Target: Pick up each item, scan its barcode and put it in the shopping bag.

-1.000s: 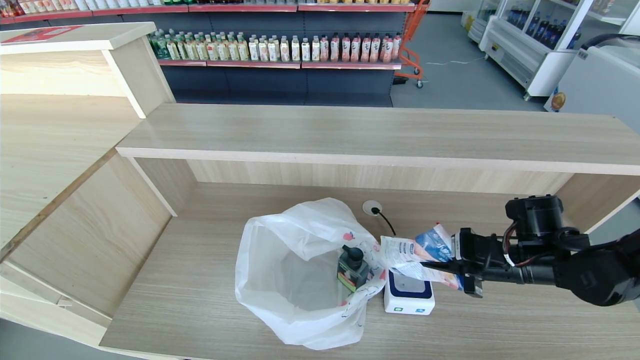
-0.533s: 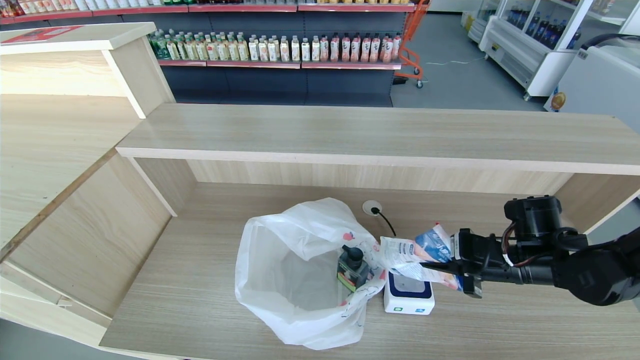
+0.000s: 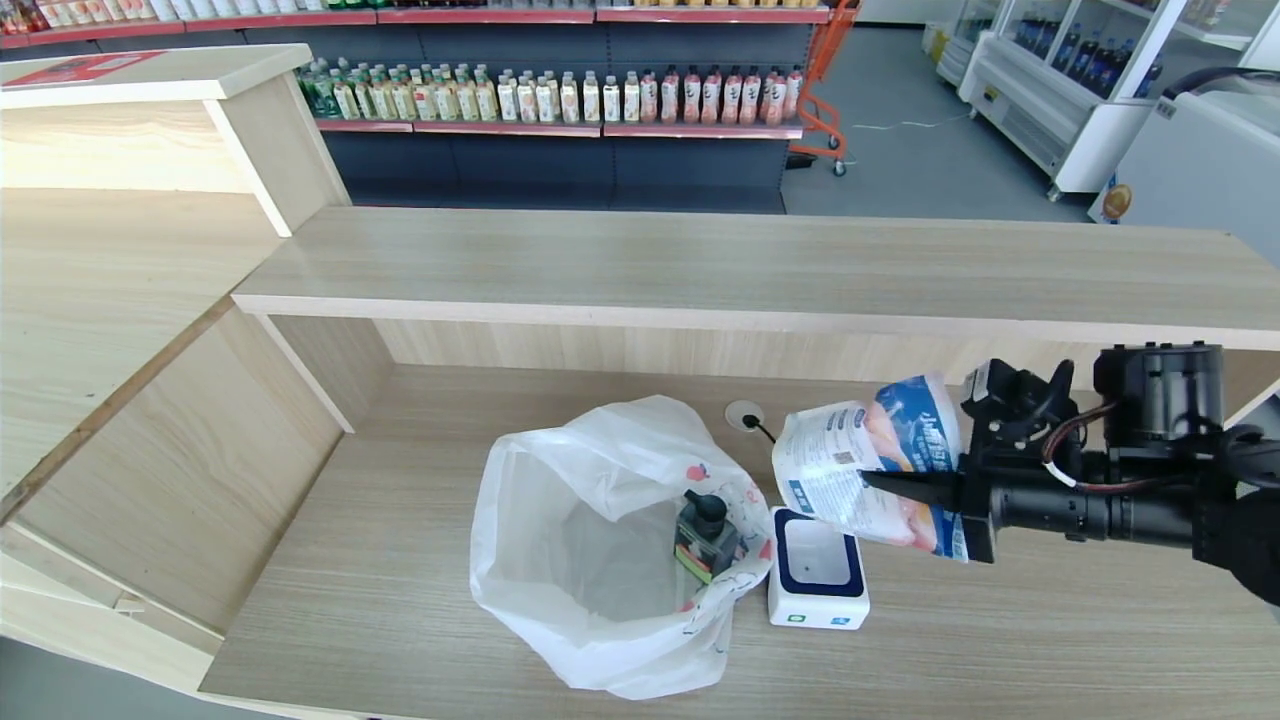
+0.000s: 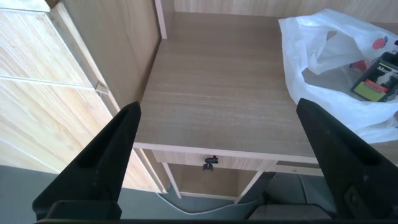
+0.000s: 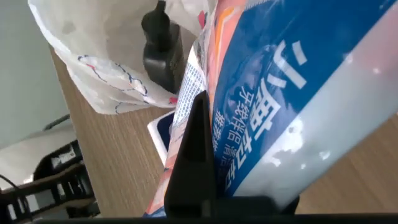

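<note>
My right gripper [image 3: 925, 492] is shut on a blue, white and orange dental floss packet [image 3: 868, 461], held in the air above and just right of the white barcode scanner [image 3: 817, 582]. The packet's white back with a small code faces left. In the right wrist view the packet [image 5: 292, 106] is pinched against a black finger [image 5: 194, 155]. The white shopping bag [image 3: 600, 545] lies open on the counter left of the scanner, with a dark pump bottle [image 3: 705, 538] inside. In the left wrist view the bag [image 4: 336, 81] and bottle [image 4: 377, 81] lie far off; my left gripper [image 4: 217, 165] hangs open off the counter's near edge.
The work surface is a recessed wooden counter [image 3: 420, 600] with a raised ledge [image 3: 760, 270] behind and a side wall on the left. A cable port [image 3: 745, 415] with a black cord sits behind the scanner. Store shelves with bottles [image 3: 560, 95] stand beyond.
My right gripper has lifted the packet up and to the right, off the scanner, and turned it more upright. The bag, bottle and scanner have not moved.
</note>
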{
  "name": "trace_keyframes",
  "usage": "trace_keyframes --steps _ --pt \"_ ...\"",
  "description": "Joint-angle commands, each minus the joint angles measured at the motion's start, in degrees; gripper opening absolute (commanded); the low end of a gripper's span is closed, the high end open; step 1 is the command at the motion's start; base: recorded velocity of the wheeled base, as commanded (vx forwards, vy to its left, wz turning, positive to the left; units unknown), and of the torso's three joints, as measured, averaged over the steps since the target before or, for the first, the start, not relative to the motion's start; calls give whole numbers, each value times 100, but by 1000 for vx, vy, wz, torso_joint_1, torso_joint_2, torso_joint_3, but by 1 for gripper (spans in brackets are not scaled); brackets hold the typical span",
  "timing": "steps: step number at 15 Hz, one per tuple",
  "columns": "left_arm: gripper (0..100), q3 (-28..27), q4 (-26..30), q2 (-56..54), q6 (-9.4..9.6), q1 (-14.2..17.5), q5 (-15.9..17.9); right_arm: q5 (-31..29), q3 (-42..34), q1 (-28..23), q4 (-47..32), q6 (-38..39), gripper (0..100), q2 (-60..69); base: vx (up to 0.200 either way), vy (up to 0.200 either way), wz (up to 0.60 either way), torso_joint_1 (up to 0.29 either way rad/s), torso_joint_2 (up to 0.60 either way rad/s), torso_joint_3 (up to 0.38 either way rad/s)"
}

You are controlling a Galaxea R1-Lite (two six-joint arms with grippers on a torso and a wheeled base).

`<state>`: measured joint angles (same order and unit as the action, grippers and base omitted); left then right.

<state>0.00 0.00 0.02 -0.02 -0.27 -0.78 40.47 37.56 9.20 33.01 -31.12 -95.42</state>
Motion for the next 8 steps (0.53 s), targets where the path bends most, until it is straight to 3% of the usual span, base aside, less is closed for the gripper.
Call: trace_keyframes --steps 1,3,5,8 --pt "100 0 0 -2 2 0 -1 -171 -3 336 -5 1293 0 1069 0 0 0 0 0 0" --pt "100 0 0 -2 2 0 -1 -584 -38 583 -23 2207 0 1166 0 0 0 0 0 0" --pt "100 0 0 -2 2 0 -1 -1112 -29 1031 -234 3587 0 1333 0 0 0 0 0 0" --pt "100 0 0 -2 2 0 -1 -1182 -29 1242 -568 4290 0 1377 0 0 0 0 0 0"
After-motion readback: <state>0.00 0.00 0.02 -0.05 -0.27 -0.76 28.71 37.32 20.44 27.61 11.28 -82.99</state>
